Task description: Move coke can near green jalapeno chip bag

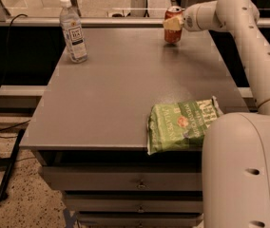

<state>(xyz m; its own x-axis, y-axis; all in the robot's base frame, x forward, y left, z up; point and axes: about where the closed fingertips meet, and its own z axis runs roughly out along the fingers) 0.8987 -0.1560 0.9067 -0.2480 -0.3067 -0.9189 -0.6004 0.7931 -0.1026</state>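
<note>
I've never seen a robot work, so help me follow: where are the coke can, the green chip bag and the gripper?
coke can (172,37): camera view, lower red side.
green jalapeno chip bag (180,125): camera view, middle of its front.
gripper (172,23): camera view, pale tip right at the can's side.
</note>
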